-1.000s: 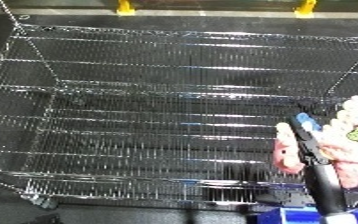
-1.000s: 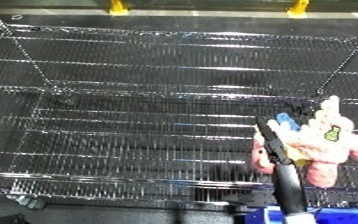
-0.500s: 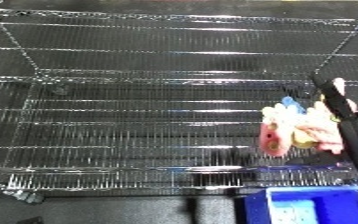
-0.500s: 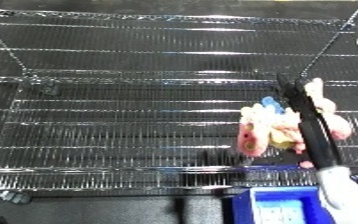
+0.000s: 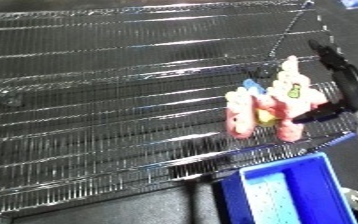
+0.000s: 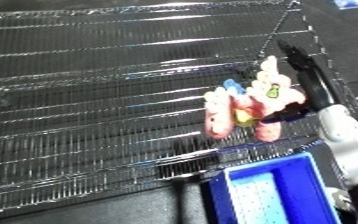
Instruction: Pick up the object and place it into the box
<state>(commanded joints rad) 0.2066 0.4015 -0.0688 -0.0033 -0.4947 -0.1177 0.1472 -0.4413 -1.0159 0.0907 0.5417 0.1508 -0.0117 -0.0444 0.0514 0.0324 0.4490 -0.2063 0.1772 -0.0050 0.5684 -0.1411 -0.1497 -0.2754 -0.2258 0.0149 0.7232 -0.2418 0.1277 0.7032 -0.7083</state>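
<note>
Wire shelf [image 5: 113,100] fills view; right hand [image 5: 340,85] is beside pink plush toy [image 5: 269,107], just beyond blue bin [image 5: 282,192]. Likely soft, light, floppy; best held mid-body

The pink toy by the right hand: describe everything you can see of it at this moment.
The pink toy looks like a soft plush figure, mostly pink, with paler limbs or ears sticking up, a yellow patch low on its front, a small green mark higher up and a bit of light blue at its upper left. It sits over the wire shelf near its front right corner, just beyond the blue bin. The right hand is at its right side, not gripping it.
</note>
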